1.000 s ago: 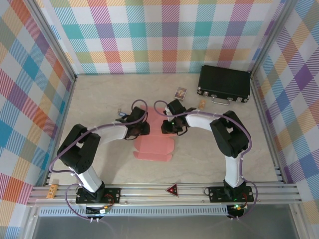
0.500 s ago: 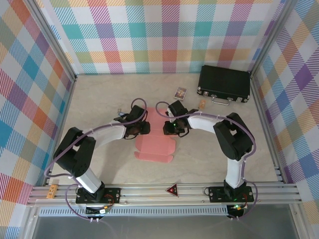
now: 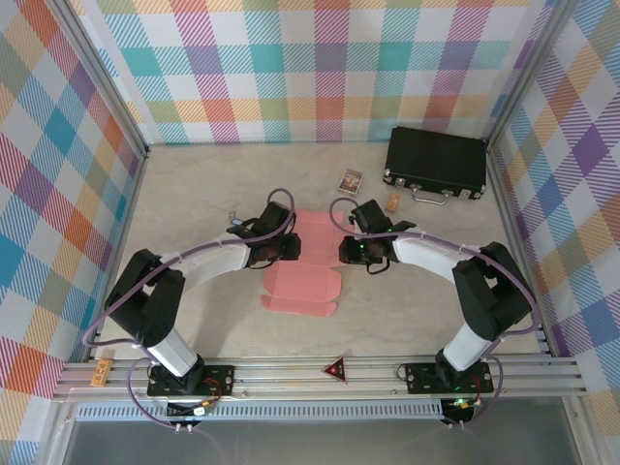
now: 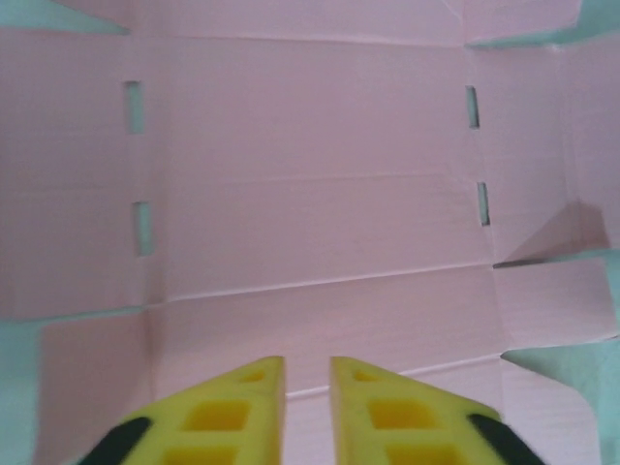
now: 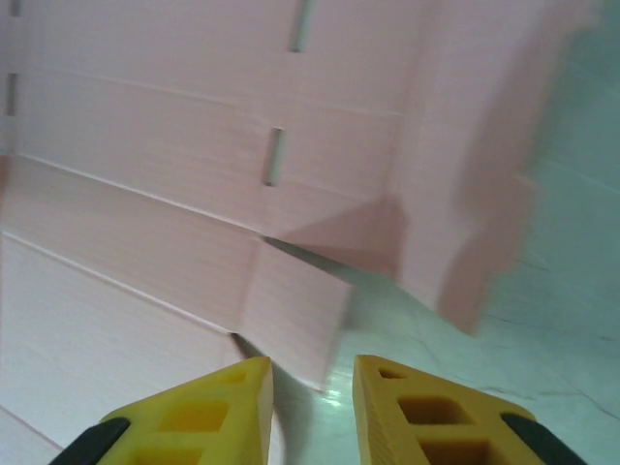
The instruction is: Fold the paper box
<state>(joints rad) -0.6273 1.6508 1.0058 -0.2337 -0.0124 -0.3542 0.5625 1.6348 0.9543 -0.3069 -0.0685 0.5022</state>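
The paper box [image 3: 302, 276] is a flat salmon-pink die-cut sheet with slots and notched flaps, lying mid-table between both arms. My left gripper [image 3: 287, 250] sits at its left edge. In the left wrist view the gripper [image 4: 308, 373] hovers low over the sheet [image 4: 310, 194], jaws a narrow gap apart with nothing between them. My right gripper [image 3: 347, 250] is at the sheet's right edge. In the right wrist view the gripper [image 5: 312, 373] is open, just short of a small side flap [image 5: 295, 315]. Beside it a larger flap [image 5: 475, 184] stands slightly lifted and blurred.
A black hard case [image 3: 436, 163] with a handle lies at the back right. A small printed card packet [image 3: 350, 180] and a tiny tan item [image 3: 393, 202] sit behind the sheet. A small object [image 3: 232, 219] lies left of the left gripper. Checked walls enclose the table.
The right arm has swung its elbow outward and its gripper has shifted right to the sheet's edge, jaws a little wider. The left gripper has edged right and its jaws have narrowed.
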